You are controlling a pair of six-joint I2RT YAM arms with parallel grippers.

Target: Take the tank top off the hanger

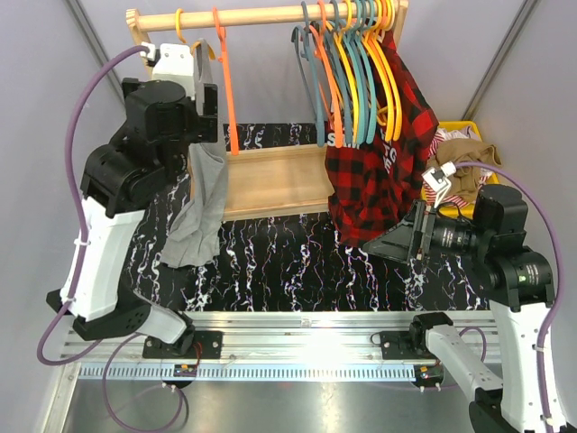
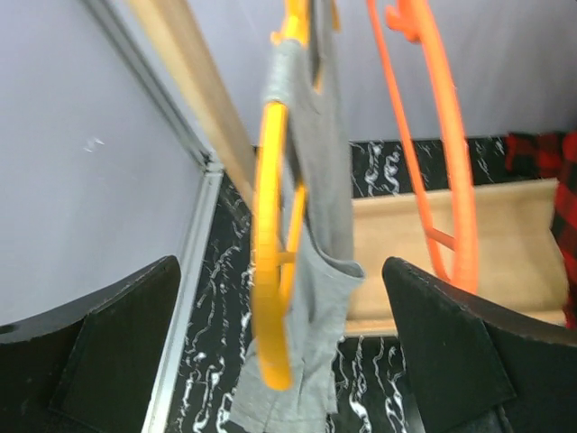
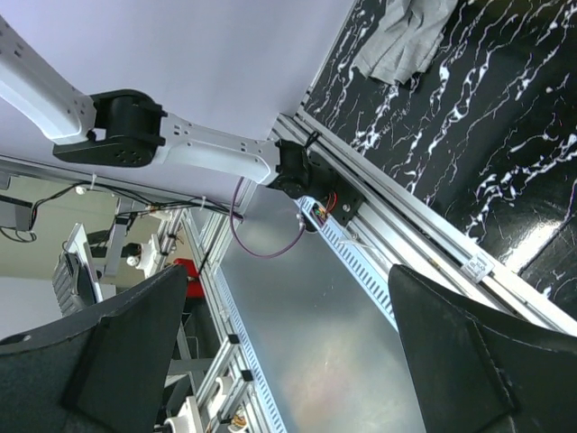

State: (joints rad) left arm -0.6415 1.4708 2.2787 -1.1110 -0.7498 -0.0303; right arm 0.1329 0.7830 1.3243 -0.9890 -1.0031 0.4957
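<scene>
Tank top (image 2: 326,180) hung on the yellow hanger (image 2: 269,271) at the rail (image 1: 261,15), ahead of the wide-spread left fingers (image 2: 108,352). The right fingers (image 3: 117,352) were spread too, well away. Pinching hanger with cloth could drag both off.

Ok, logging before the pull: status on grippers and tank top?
Left gripper open, facing tank top. Right gripper open, far from rail. Tank top on yellow hanger, not yet off. Empty orange hanger close beside.

Probably lab: aluminium rails (image 1: 297,338)
</scene>
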